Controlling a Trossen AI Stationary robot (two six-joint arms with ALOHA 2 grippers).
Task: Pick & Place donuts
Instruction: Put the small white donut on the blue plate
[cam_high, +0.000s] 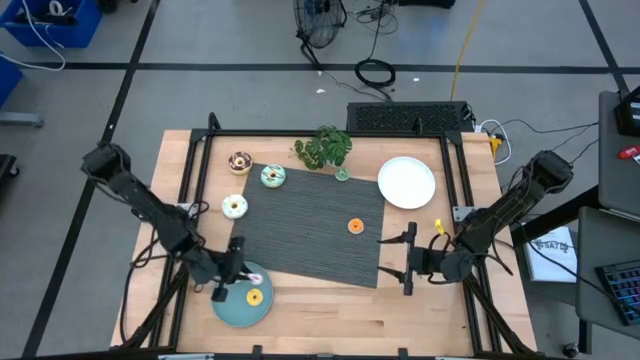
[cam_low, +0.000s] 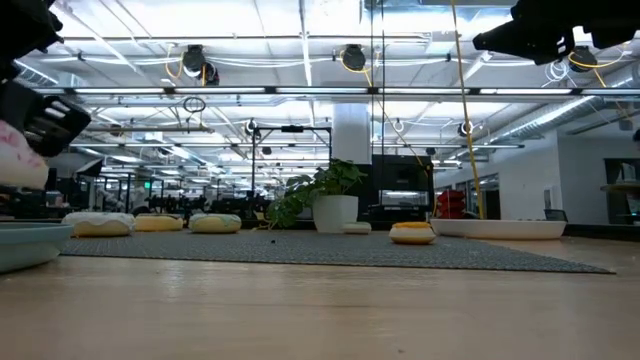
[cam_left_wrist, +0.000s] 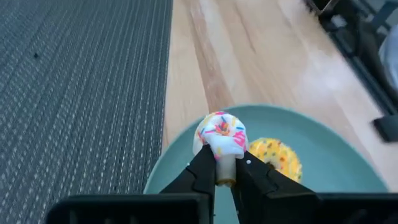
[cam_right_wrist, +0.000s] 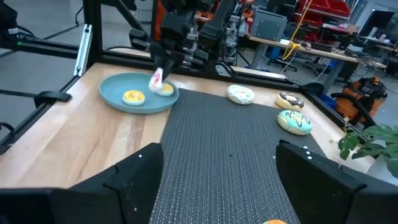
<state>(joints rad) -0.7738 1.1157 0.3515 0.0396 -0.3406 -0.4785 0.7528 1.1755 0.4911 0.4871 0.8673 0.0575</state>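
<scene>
My left gripper (cam_left_wrist: 225, 163) is shut on a white-iced donut with coloured sprinkles (cam_left_wrist: 221, 134), just above the teal plate (cam_high: 232, 308) at the table's near left. A yellow donut (cam_left_wrist: 275, 157) lies flat on that plate. On the grey mat lie an orange donut (cam_high: 355, 226) and a teal-iced donut (cam_high: 273, 177), and a white one (cam_high: 234, 206) lies on the wood just left of the mat. A brown donut (cam_high: 239, 161) sits on the wood beyond the mat. My right gripper (cam_high: 408, 258) hangs open over the mat's near right edge and touches nothing. My left gripper pinches the white sprinkled donut between its two fingers (cam_left_wrist: 202, 168), which close on the ring's lower part (cam_left_wrist: 224, 163). The fingers slant down from the table's left. The donut stands on edge, icing to one side, lifted clear of the teal plate (cam_low: 25, 240).
A white plate (cam_high: 406, 182) sits at the far right of the table, next to a small leafy plant (cam_high: 325, 148) at the mat's far edge. A black frame (cam_high: 195, 165) borders the table. Bare wood lies along the near edge (cam_high: 330, 320).
</scene>
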